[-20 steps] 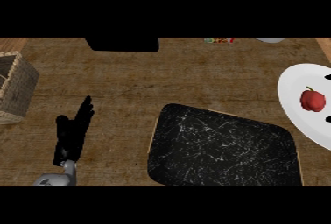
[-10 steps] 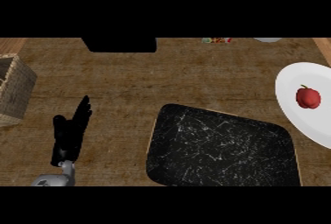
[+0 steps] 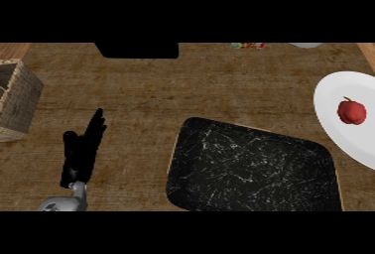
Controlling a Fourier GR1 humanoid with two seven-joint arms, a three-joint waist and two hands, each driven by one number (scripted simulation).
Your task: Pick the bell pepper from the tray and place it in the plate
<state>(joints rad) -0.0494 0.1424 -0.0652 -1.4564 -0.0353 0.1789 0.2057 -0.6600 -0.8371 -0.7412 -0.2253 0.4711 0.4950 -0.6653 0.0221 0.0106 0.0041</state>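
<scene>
A red bell pepper (image 3: 351, 111) lies on the white plate (image 3: 335, 126) at the view's right edge. The black speckled tray (image 3: 249, 168) sits at the lower middle of the wooden counter with nothing on it. My left hand (image 3: 82, 151) rests at the lower left, fingers straight and pointing up, well apart from the tray. No right hand shows in the head view.
A wicker basket (image 3: 16, 99) stands at the left edge. A black block (image 3: 138, 49) sits at the counter's far edge, with small items (image 3: 247, 45) and a pale dish (image 3: 306, 45) further right along that edge.
The view has drifted slightly, so the plate and pepper sit a little further left in the picture. The left hand has kept its pose.
</scene>
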